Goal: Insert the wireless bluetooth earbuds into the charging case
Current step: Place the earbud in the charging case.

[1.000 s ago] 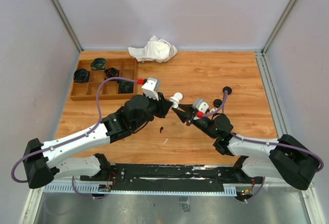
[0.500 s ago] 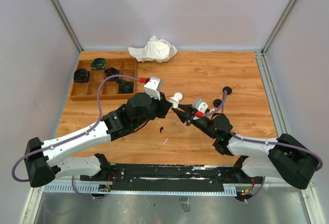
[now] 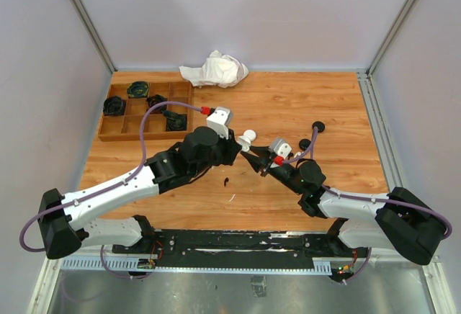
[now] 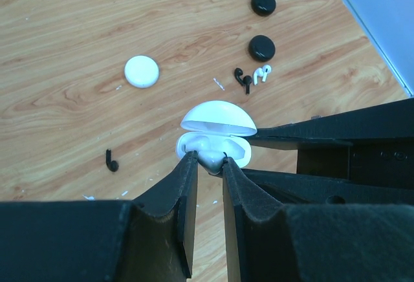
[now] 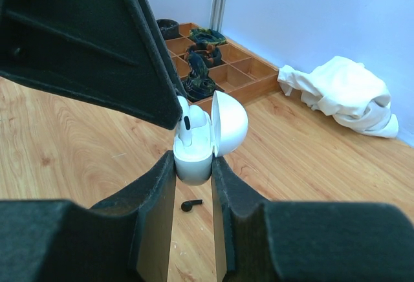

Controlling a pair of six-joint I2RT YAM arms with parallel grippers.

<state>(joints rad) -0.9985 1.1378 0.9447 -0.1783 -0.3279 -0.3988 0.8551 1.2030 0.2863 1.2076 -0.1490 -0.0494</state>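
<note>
While the right gripper (image 5: 193,164) clamps the white charging case (image 5: 194,149) above the table (image 5: 65,146) w/ its lid open, the left gripper (image 4: 207,160) is pinched tight on a white earbud (image 5: 187,125) standing partly inside the case; a black earbud (image 5: 189,205) lies loose on the wood below, apart from both
</note>
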